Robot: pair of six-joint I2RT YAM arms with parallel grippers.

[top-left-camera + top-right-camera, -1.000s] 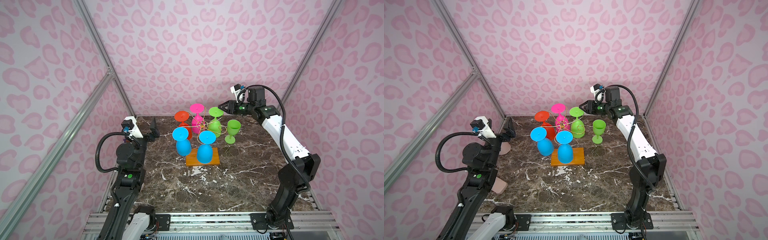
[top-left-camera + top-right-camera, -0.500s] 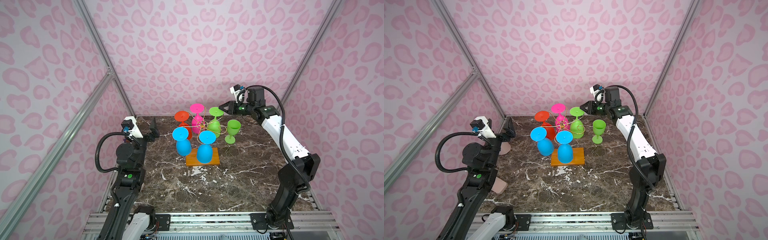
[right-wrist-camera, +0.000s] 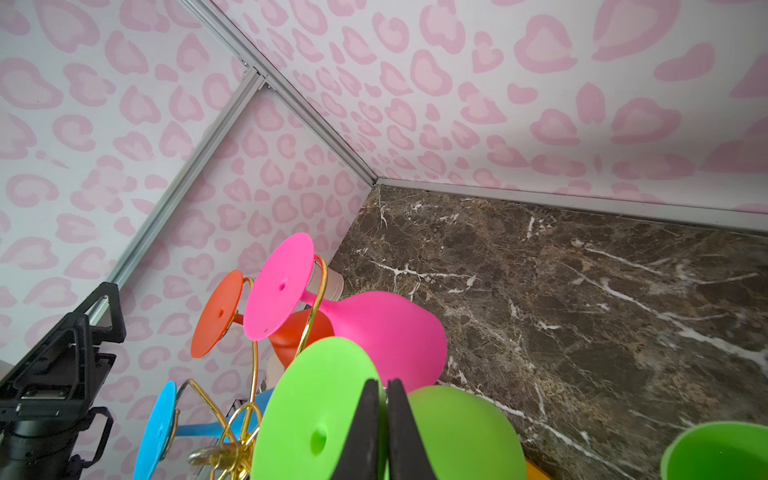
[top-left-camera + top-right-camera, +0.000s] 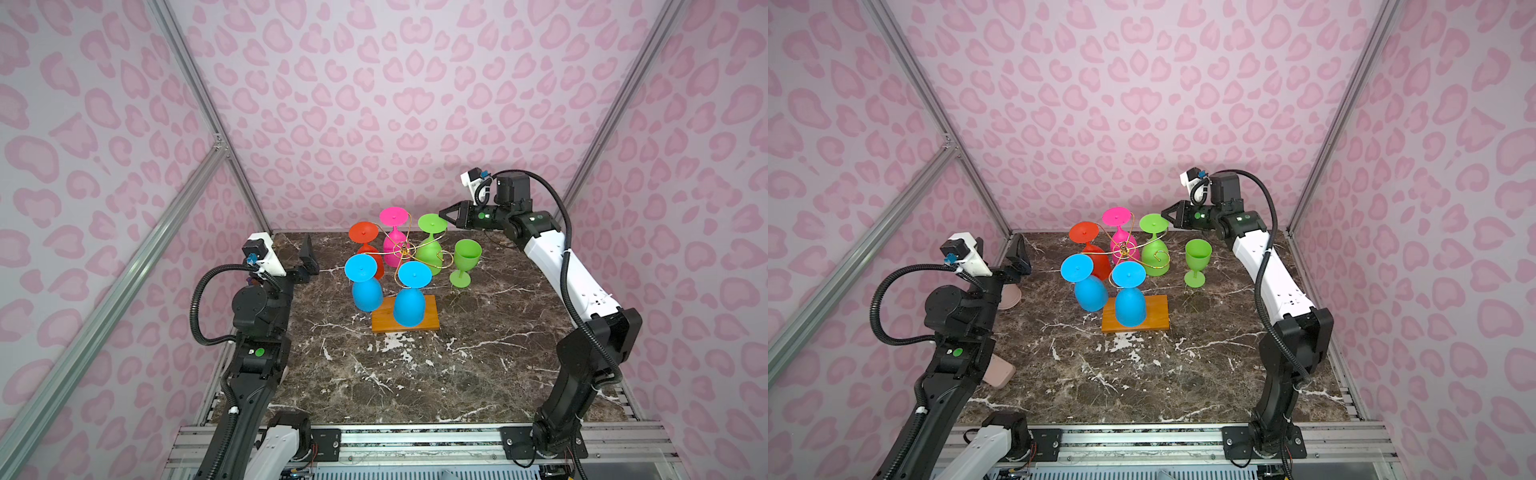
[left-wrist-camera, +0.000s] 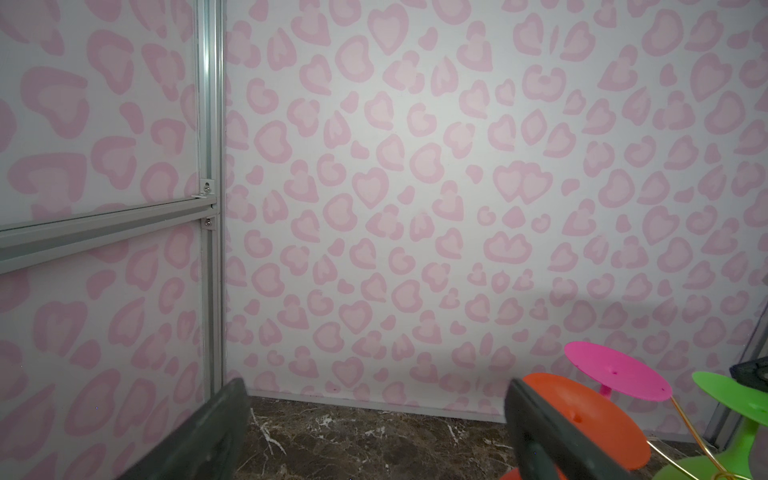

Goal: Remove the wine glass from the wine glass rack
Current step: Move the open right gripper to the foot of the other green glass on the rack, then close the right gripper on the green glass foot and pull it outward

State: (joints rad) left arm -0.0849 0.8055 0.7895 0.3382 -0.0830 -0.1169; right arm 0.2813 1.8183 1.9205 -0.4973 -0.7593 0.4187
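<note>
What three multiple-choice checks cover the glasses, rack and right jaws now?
1. Upright green wine glass stands: A on the wooden base; B on the table beside the wine glass rack; C in the left jaws.
2. Glasses hanging on that rack: A five; B three; C six.
3. Right jaws: A wide open; B shut on a blue glass; C shut on the hanging green wine glass's foot.
B, foot on marble; A, five hang upside down; C, wrist view shows the pinch.
</note>
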